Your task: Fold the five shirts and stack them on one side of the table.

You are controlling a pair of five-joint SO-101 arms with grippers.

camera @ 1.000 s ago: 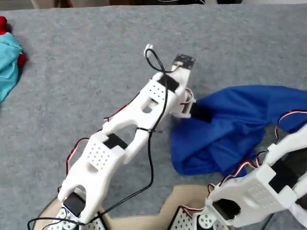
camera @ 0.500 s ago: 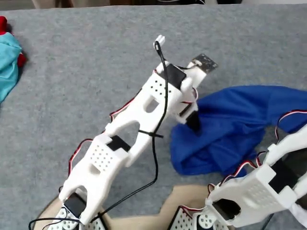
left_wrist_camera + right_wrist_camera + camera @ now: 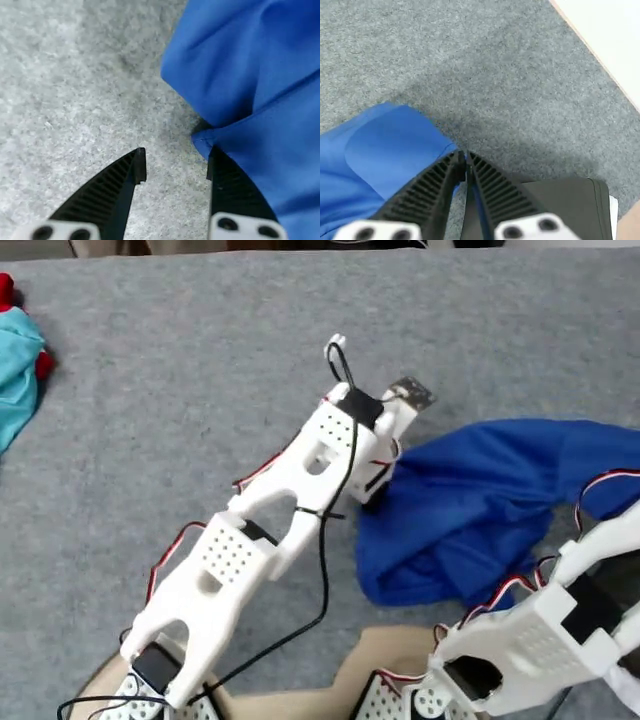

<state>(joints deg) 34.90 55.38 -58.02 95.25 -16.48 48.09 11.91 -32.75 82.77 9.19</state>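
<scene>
Blue shirt (image 3: 480,500) lies crumpled on grey surface (image 3: 200,370). Left gripper (image 3: 176,162) partly closed, jaws spread beside its edge. Right gripper (image 3: 466,160) clenched empty above its edge.

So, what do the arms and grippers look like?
Both are white plastic with perforated panels. The left arm carries a loose black cable and red wires; the right arm shows red-white wires. The left gripper and right gripper have black ribbed fingers.
</scene>
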